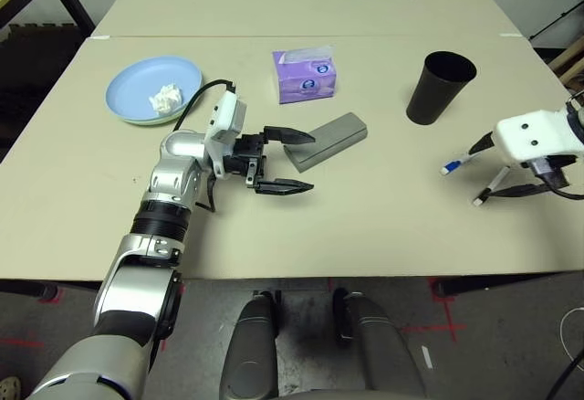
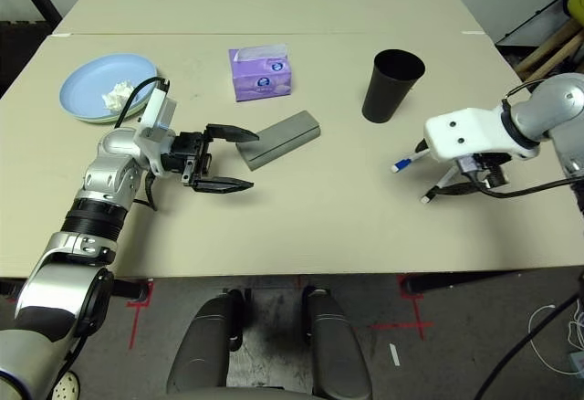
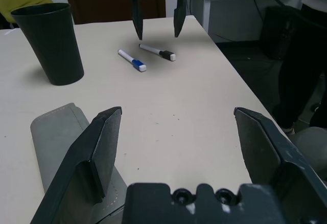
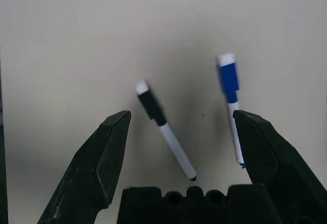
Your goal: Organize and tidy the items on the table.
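Plates (image 1: 151, 92), a light blue one stacked on a pale green one, are seen at the far left of the worktop (image 1: 365, 226), with a crumpled tissue (image 1: 165, 99) lying in the upper plate. To their right, the left tool (image 1: 286, 160) is held level with its fingers spread wide and nothing between them, and the grey glasses case (image 1: 330, 140) is found just past its fingertips, its long axis running diagonally away from the tool. A purple tissue box (image 1: 305, 75) is placed behind the case, and a black cup (image 1: 439, 87) stands upright further right. At the far right, the right tool (image 4: 181, 132) is pointed steeply down, fingers wide apart and empty, above two pens: a black-capped pen (image 4: 164, 128) lies between the fingertips in the right wrist view, and a blue-capped pen (image 4: 231, 104) lies just beside one finger. Both pens are well apart from the left tool, so the right arm is judged the nearer one. The black-capped pen's long axis is set obliquely to the gap between the fingers, so a descent straight down is judged likely to bracket it.
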